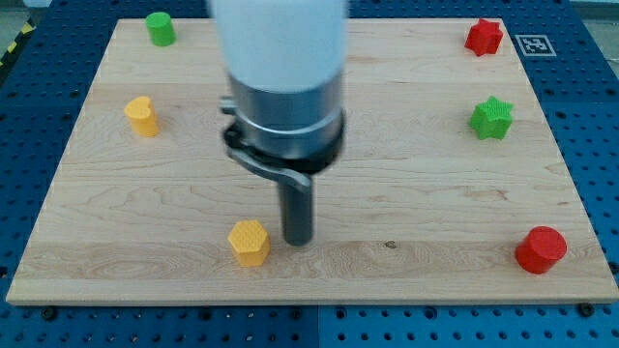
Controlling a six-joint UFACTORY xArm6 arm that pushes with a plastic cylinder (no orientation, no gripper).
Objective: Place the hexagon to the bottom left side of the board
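A yellow hexagon block [250, 242] lies on the wooden board [406, 174] near its bottom edge, left of the middle. My tip [297, 239] stands just to the right of the hexagon, close beside it with a small gap showing. The arm's white and grey body hangs over the board's upper middle and hides the wood behind it.
A yellow block [142, 116] sits at the left, a green cylinder [161, 28] at the top left. A red star [484, 37] is at the top right, a green star [491, 118] at the right, a red cylinder [540, 250] at the bottom right.
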